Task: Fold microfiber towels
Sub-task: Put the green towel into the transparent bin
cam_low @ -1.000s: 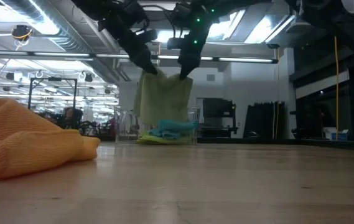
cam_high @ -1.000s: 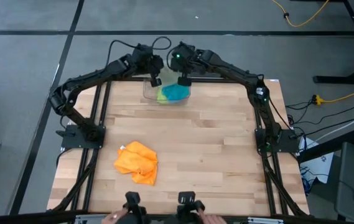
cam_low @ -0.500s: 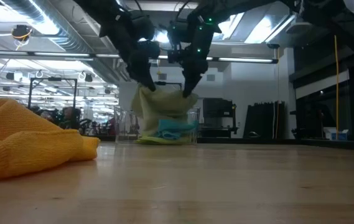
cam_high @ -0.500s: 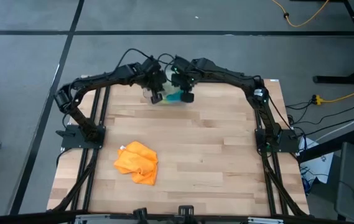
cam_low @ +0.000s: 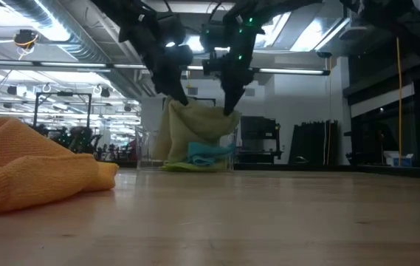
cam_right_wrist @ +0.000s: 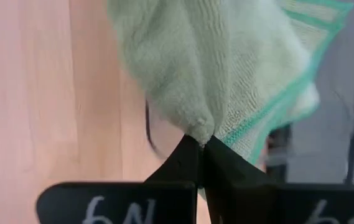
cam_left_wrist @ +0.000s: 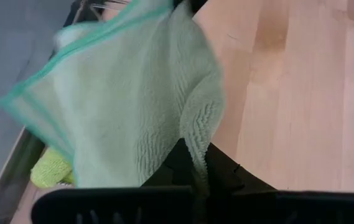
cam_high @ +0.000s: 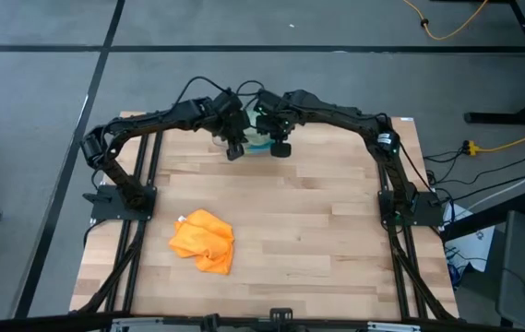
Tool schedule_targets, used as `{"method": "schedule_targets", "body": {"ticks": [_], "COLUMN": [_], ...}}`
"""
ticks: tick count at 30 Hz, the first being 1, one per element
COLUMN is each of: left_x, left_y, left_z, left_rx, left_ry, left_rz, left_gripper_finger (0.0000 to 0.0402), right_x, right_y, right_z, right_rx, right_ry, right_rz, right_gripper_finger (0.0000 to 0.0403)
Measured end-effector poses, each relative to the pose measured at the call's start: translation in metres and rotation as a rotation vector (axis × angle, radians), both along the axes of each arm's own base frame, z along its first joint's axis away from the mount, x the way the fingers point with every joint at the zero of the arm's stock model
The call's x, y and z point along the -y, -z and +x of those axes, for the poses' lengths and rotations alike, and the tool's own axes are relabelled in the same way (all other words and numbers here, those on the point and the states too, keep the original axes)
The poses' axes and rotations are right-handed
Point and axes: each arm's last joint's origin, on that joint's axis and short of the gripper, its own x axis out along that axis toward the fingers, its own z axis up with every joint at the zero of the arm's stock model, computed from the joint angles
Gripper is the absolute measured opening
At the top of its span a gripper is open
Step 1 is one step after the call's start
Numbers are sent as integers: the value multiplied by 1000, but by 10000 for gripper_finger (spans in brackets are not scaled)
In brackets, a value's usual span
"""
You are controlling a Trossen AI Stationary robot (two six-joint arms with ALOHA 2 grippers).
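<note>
Towel, pale sage green (cam_low: 195, 125), hangs between both grippers above the clear plastic bin (cam_low: 147, 151) at the middle of the tabletop's (cam_high: 317, 221) far edge. Left gripper (cam_high: 235, 150) pinches one upper corner, jaws closed tight on the cloth; right gripper (cam_high: 280, 148) pinches the other corner the same way. Cloth sags in the middle, its lower part draping into the bin. Teal blue towel (cam_low: 208, 154) and lime green towel (cam_low: 176, 165) lie inside the bin. Orange towel (cam_high: 203, 241) lies crumpled near the tabletop's near-left corner, well apart from both arms.
</note>
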Motion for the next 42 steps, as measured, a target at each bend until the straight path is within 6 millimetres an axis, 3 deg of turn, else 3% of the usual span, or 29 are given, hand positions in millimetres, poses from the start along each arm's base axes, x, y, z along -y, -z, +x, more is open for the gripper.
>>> {"method": "schedule_targets", "body": {"ticks": [5,8,14,20,29,42], "left_x": [-5,-3,6,9,-18,-53], "left_y": [-1,-1,-1,-2,-1,38], "left_z": [-2,-1,3,5,-9,-9], "left_rx": [15,24,71,55,-17,-139], "left_ry": [-10,4,69,59,-111,-210], "left_rz": [1,-20,-117,-72,71,92], "left_gripper_finger": [0,0,0,0,0,0], "right_x": [-3,-5,-12,-14,17,53], "right_y": [-29,-37,-37,-38,-32,16], "right_z": [-8,-10,-11,-8,-3,18], "right_rx": [22,35,25,46,135,163], "right_ry": [9,-4,-30,-41,21,17], "right_rz": [-25,16,78,68,-10,-45], "right_gripper_finger": [8,8,8,8,9,9]}}
